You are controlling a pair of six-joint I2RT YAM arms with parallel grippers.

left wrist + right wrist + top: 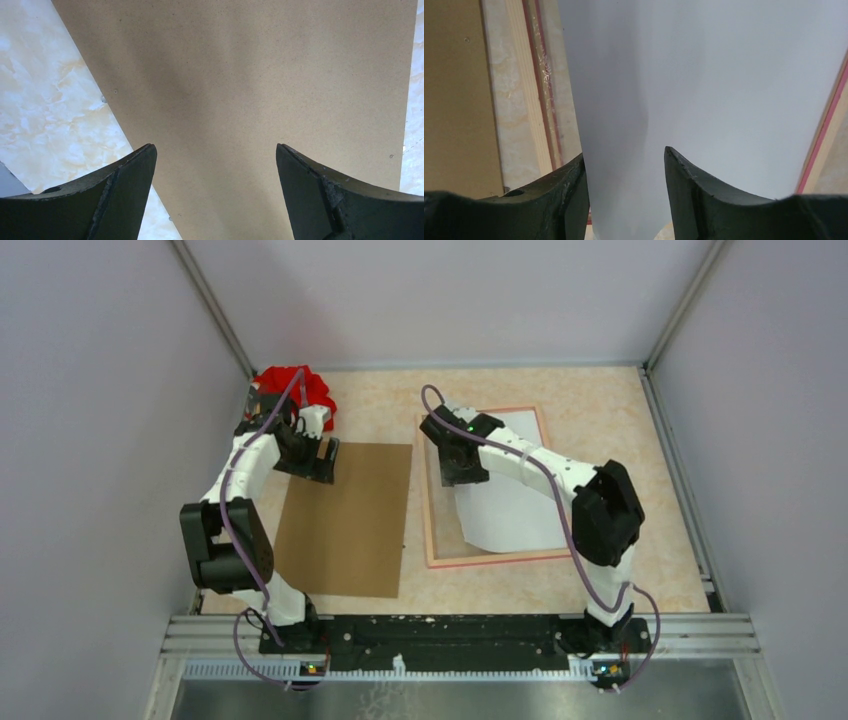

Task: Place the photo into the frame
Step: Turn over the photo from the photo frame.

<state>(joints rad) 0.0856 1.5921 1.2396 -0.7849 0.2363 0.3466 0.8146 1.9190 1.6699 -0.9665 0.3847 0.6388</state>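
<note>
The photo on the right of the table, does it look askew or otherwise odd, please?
Yes. The photo, white back up, lies crooked in the frame: its edges run at an angle to the frame's, and its left part looks bowed, not flat, at the open right claw.

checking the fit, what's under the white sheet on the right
The photo lies white side up over the pink frame, whose rails show around it. Its printed face and whatever is beneath its middle are hidden.
</note>
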